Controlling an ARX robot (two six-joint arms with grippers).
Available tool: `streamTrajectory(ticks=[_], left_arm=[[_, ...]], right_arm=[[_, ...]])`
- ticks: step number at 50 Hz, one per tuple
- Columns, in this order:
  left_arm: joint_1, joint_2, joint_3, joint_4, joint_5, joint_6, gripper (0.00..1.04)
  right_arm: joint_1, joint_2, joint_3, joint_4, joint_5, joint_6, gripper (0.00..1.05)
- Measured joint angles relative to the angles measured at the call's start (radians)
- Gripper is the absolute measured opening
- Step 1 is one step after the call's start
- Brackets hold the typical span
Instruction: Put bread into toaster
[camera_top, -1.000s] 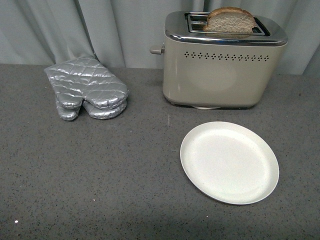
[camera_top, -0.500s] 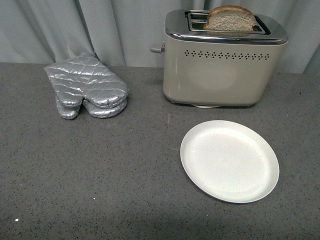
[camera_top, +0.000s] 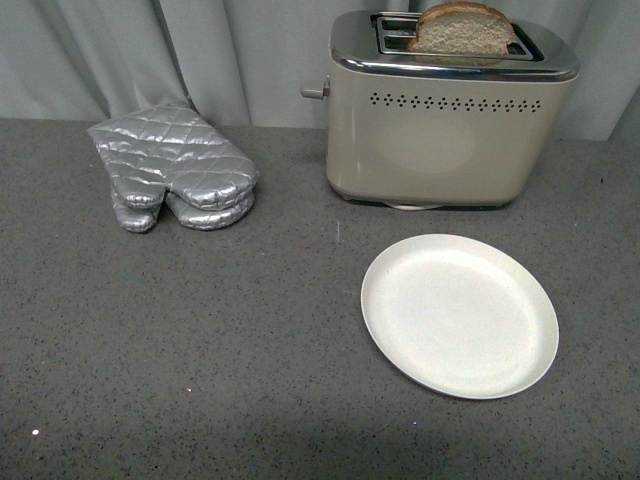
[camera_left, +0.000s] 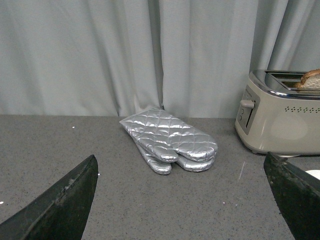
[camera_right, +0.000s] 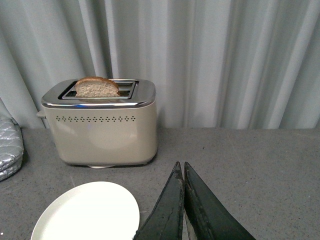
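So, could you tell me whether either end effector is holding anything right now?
Nothing is held: the left end effector is open and empty, the right end effector shut on nothing.

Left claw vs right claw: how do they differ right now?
The left claw is spread wide, its fingers at opposite edges of the left wrist view; the right claw has its fingers pressed together. The left claw faces the silver oven mitts; the right claw faces the toaster holding the bread. Both are dark and empty.
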Motion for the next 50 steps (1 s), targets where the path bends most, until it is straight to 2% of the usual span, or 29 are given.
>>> streamTrajectory(ticks=[14, 35, 43, 50], left_arm=[[0.000, 0.000, 0.000, 0.000, 0.000, 0.000, 0.98], [0.000, 0.000, 0.000, 0.000, 0.000, 0.000, 0.98], [0.000, 0.000, 0.000, 0.000, 0.000, 0.000, 0.98], [0.000, 0.000, 0.000, 0.000, 0.000, 0.000, 0.98]], right_arm=[[0.000, 0.000, 0.000, 0.000, 0.000, -0.002, 0.02], [0.000, -0.001, 0.000, 0.000, 0.000, -0.001, 0.64], [0.000, -0.001, 0.000, 0.000, 0.000, 0.000, 0.97], [0.000, 0.000, 0.000, 0.000, 0.000, 0.000, 0.95]])
